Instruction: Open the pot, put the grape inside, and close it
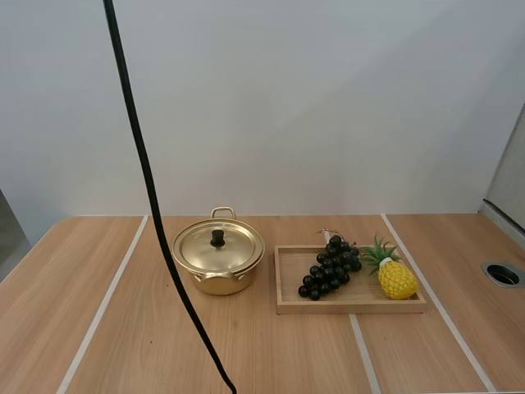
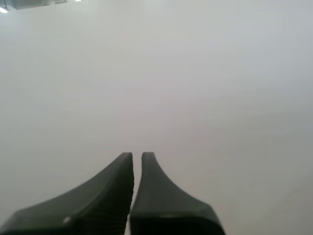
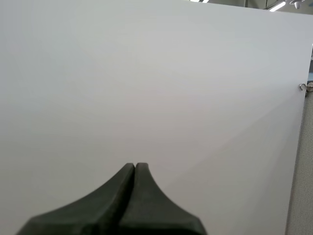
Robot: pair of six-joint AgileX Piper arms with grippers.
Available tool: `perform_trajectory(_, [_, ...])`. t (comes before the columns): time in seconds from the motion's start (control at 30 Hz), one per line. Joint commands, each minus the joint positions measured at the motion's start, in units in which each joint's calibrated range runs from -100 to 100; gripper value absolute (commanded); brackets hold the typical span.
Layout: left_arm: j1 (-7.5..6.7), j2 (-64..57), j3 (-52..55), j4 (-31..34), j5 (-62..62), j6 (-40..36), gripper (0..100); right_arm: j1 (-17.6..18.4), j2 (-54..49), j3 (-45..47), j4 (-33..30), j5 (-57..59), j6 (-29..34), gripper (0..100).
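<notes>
A gold pot stands on the wooden table with its gold lid on, a black knob at the lid's centre. To its right, a bunch of dark grapes lies in a wooden tray. My left gripper faces a plain white wall, its fingers lying together with only a sliver between the tips and nothing held. My right gripper also faces the white wall, its fingers pressed into one dark wedge.
A yellow toy pineapple lies in the tray to the right of the grapes. A round metal-rimmed hole is set into the table at the far right. Pale strips run across the tabletop.
</notes>
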Motion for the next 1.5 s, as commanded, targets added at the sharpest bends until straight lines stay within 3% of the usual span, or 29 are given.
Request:
perform_trajectory(0.0, [0.05, -0.02, -0.66, 2.92, -2.02, -0.62, 58, -0.28, -0.69, -0.68, -1.21, -1.07, 0.01, 0])
perform_trajectory(0.07, [0.05, 0.08, -0.66, 4.68, -1.81, -0.62, 98, -0.28, -0.69, -0.68, -1.22, -0.52, 0.01, 0])
perform_trajectory(0.1, [0.05, 0.08, -0.66, 5.51, -1.67, -0.62, 100, -0.28, -0.69, -0.68, -1.22, 0.08, 0.01, 3])
perform_trajectory(0.17, [0.05, 0.08, -0.66, 6.75, -0.58, -0.43, 100, -0.28, -0.69, -0.68, -1.22, 2.22, 0.01, 24])
perform_trajectory(0.2, [0.05, 0.08, -0.66, 6.85, -0.09, -0.43, 100, -0.28, -0.69, -0.68, -1.22, 3.50, 0.13, 40])
perform_trajectory(0.27, [0.05, 0.08, -0.66, 6.85, 0.08, -0.43, 100, -0.28, -0.69, -0.68, -1.22, 6.10, 2.28, 85])
perform_trajectory(0.3, [0.05, 0.08, -0.66, 6.85, 0.08, -0.43, 100, -0.28, -0.69, -0.68, -1.22, 7.69, 3.56, 100])
perform_trajectory(0.53, [0.05, 0.08, -0.66, 7.01, -2.90, -0.43, 100, -0.28, -0.69, -0.68, -1.22, 9.20, 4.10, 100])
perform_trajectory(0.63, [0.05, 0.11, -0.66, 7.01, -0.06, 0.61, 100, -0.28, -1.40, -0.68, -1.22, 14.44, 1.64, 100])
perform_trajectory(0.73, [0.05, 0.70, -0.66, 4.69, 6.38, 6.47, 100, -0.28, -1.50, -0.68, -0.98, 15.66, -2.29, 100])
perform_trajectory(0.87, [0.05, 3.80, -0.66, -3.14, 17.62, 16.90, 100, -0.28, -1.38, -0.68, 0.19, 19.84, -8.75, 100])
perform_trajectory(1.07, [0.05, 11.61, -0.66, -7.01, 32.23, 21.01, 100, -0.28, -1.38, -0.68, 10.79, 30.40, -19.88, 100])
perform_trajectory(1.37, [-0.20, 24.87, -0.66, -7.91, 53.16, 27.31, 100, -0.28, -1.26, -0.68, 9.78, 40.82, -21.31, 100])
perform_trajectory(1.47, [-0.20, 28.93, -0.66, -9.15, 54.82, 30.55, 100, -0.28, -1.26, -0.68, 9.52, 40.82, -21.31, 100])
